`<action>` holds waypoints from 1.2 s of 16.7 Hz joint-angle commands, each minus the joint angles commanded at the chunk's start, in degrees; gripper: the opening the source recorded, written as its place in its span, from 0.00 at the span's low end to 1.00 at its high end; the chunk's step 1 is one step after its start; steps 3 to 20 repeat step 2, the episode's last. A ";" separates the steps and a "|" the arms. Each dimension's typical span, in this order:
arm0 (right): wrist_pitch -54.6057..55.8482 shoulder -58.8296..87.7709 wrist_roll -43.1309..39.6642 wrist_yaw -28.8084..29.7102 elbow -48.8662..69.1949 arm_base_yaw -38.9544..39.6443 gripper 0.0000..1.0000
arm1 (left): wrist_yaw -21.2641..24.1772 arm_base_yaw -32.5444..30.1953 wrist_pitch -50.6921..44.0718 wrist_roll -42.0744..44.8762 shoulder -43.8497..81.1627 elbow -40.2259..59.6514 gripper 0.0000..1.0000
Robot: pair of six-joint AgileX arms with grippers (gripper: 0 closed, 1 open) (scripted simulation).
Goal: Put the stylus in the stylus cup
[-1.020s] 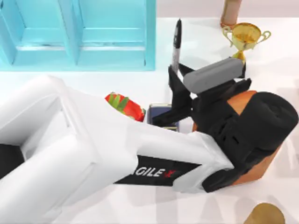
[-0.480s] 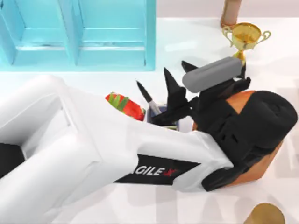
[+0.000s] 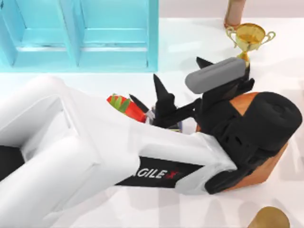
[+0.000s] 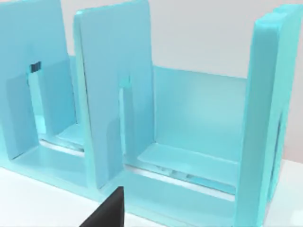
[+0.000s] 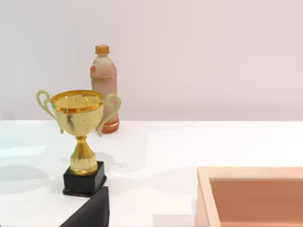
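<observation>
The black and grey stylus (image 3: 142,105) leans tilted, its lower end going down at the periwinkle stylus cup (image 3: 172,126), which is mostly hidden under my left gripper. My left gripper (image 3: 176,67) hangs over the cup with its fingers spread wide open and nothing between them. The stylus stands apart from both fingers. In the left wrist view, one black finger (image 4: 106,213) shows in front of the blue rack. A black finger (image 5: 92,212) of my right gripper sits off to the side in the right wrist view, jaw open.
A red watermelon-patterned pot (image 3: 127,107) stands just left of the cup. The wooden block (image 3: 266,164) lies right of it, under my left arm. A blue rack (image 3: 80,35) fills the back left. A gold trophy (image 3: 249,38) and a bottle (image 5: 104,85) stand at the back right.
My left gripper let go of the upright stylus and opened wide. The stylus dropped to the cup and tipped toward the left. The gripper's fingers swung apart.
</observation>
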 joint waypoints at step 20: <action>0.00 0.00 0.00 0.00 0.00 0.00 1.00 | 0.00 0.00 0.00 0.00 0.00 0.00 1.00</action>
